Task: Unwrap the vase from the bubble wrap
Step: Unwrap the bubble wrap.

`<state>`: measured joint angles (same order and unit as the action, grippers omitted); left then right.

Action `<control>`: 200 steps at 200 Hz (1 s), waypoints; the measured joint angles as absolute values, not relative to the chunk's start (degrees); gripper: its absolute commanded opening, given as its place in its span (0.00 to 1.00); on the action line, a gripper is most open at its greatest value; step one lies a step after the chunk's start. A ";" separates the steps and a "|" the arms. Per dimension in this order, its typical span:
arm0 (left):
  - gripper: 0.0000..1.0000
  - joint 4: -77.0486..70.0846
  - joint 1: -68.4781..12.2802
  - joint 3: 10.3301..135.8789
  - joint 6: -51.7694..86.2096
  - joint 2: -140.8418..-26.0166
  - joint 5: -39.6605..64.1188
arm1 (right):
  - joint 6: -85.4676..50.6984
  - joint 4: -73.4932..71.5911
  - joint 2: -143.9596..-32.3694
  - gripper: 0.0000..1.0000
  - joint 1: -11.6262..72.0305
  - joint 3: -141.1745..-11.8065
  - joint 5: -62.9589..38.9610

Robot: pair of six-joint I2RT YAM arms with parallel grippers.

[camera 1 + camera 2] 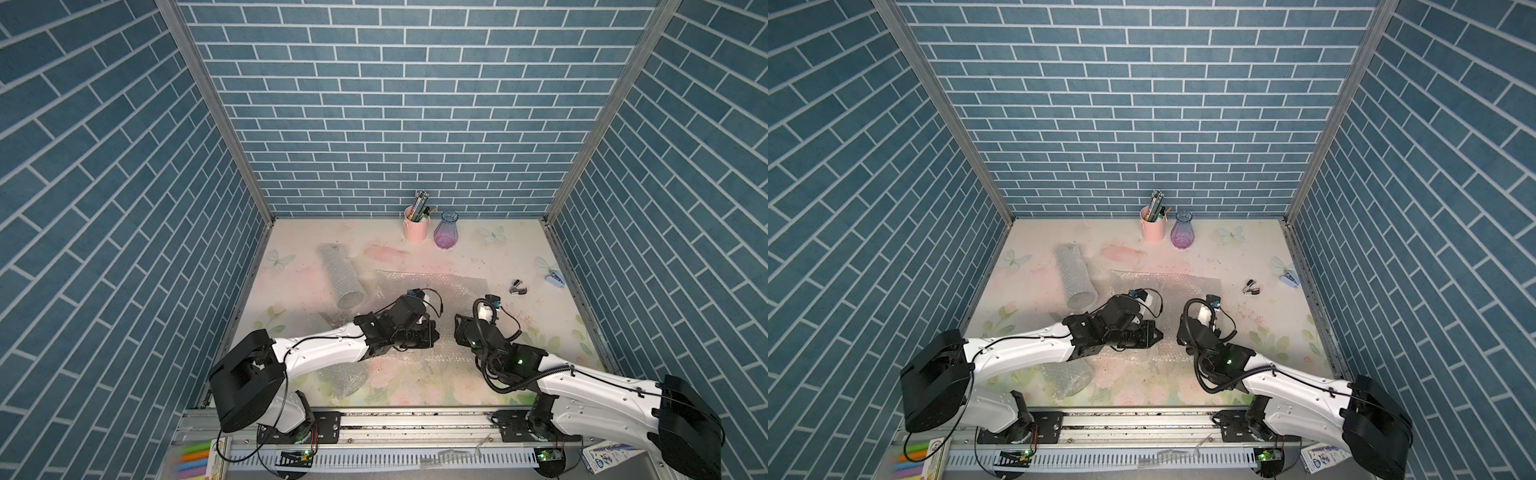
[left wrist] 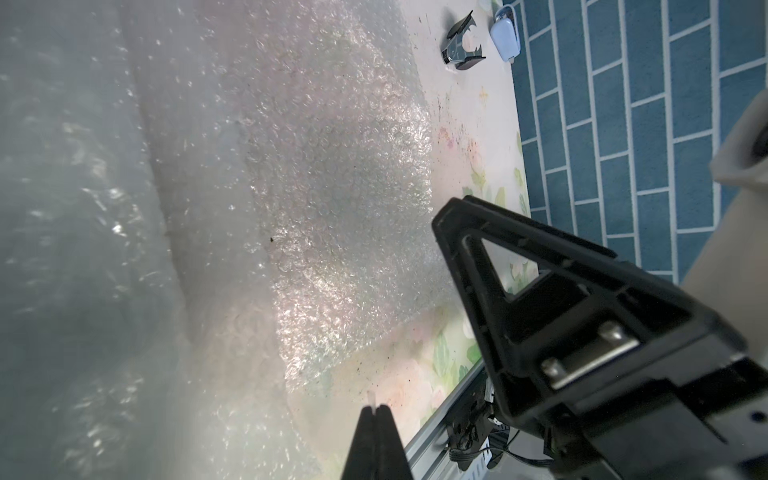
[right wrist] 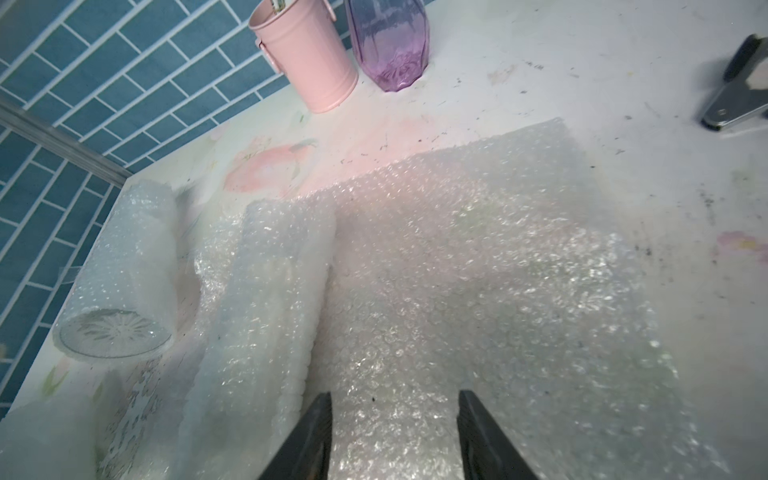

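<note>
A pink cup (image 1: 415, 230) holds pens (image 1: 420, 202) by the back wall (image 1: 395, 124); a staple remover (image 1: 518, 288), perhaps, lies apart.

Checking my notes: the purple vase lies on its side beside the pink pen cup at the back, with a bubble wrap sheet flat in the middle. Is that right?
Not quite. Both top views show the purple vase standing upright, not on its side. It is beside the pink pen cup at the back, and the bubble wrap sheet lies flat in the middle.

On table (image 1: 291, 291), flat wrap (image 1: 432, 286); roll (image 1: 341, 274) just left of it; cup (image 1: 415, 230), vase (image 1: 445, 235) behind, vase right of cup; staple remover (image 1: 518, 288) right of wrap.
</note>
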<state>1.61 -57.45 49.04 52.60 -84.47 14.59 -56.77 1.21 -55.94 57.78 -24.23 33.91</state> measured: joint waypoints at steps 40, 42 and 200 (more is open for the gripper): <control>0.35 2.98 -58.37 52.47 50.87 -88.60 15.20 | -56.75 4.80 -51.99 0.50 56.93 -23.59 35.40; 0.37 3.01 -58.39 52.60 50.96 -88.77 15.35 | -56.75 4.95 -51.86 0.50 56.90 -23.59 35.40; 0.74 12.53 -53.91 57.47 44.42 -83.13 16.51 | -52.56 11.77 -48.62 0.51 55.22 -27.09 34.37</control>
